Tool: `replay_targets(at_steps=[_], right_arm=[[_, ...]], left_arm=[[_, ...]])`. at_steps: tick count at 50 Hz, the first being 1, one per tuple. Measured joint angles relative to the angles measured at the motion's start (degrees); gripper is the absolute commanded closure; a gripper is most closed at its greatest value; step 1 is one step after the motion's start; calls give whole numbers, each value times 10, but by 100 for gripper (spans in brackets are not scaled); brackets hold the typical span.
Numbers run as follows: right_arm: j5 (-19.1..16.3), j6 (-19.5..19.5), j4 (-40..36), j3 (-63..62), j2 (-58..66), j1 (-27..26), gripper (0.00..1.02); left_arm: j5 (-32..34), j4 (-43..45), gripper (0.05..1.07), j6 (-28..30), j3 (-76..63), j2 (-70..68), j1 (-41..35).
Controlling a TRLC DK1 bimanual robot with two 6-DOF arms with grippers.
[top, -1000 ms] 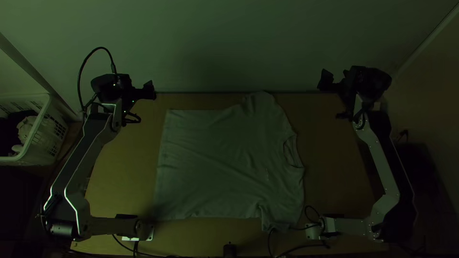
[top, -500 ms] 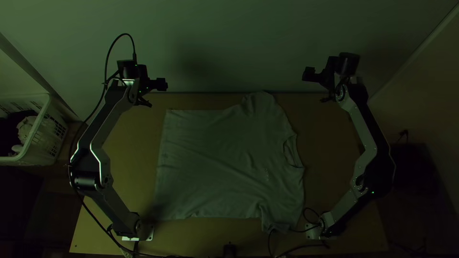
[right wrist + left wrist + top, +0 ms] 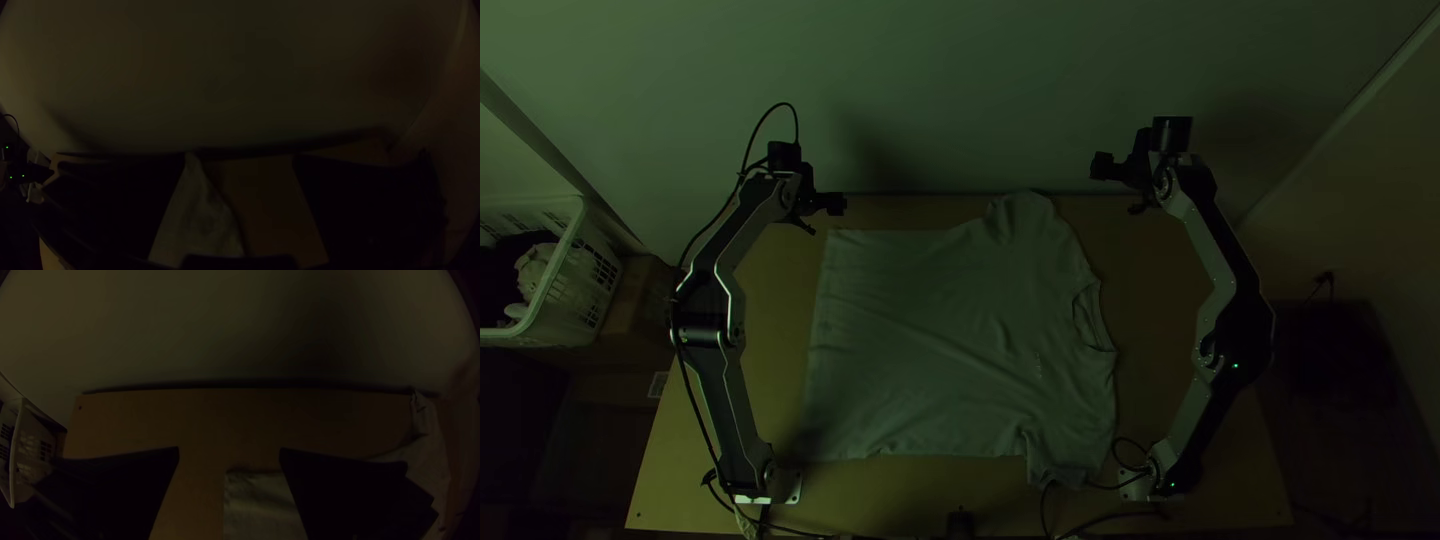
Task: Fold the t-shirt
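The t-shirt (image 3: 940,340) lies spread on the table (image 3: 1170,400), hem toward the left arm, collar toward the right arm. One sleeve reaches the table's far edge; the other lies near the near edge, with a black cable (image 3: 1042,508) beside it. Bare wood runs along the shirt's hem and a broader stretch lies past its collar; the near side has a narrower strip. The wall (image 3: 960,100) rises just behind the far sleeve.

The left gripper (image 3: 837,204), spread wide with nothing in it, is by the shirt's far hem corner. The right gripper (image 3: 1100,166), also wide apart and holding nothing, is off the far sleeve, to its collar side.

Compared with half a second ago, both grippers have moved inward, toward each other, and slightly nearer the shirt, which lies just as it did.
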Motion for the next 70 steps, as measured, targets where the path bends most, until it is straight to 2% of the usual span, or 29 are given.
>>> replay_targets(at_steps=[18, 42, 45, 49, 52, 56, 70], right_arm=[[-2, 5, -74, 77, 49, 1, 4], [-2, 8, -89, 99, 81, 1, 4], [-2, 9, -90, 104, 87, 1, 4], [-2, 9, -96, 112, 95, 1, 4], [-2, 9, -104, 120, 99, 1, 4], [-2, 9, -116, 132, 105, 1, 4], [-2, 17, -145, 160, 131, 1, 4]], left_arm=[[0, -45, 15, -2, 37, 70, 3], [-17, -71, 17, 3, 41, 90, 2], [-28, -71, 29, 8, 41, 90, 0], [-34, -70, 56, 14, 41, 91, -4], [-34, -70, 80, 16, 41, 91, -7], [-34, -70, 103, 24, 41, 92, -11], [-25, -70, 105, 33, 41, 94, -21]])
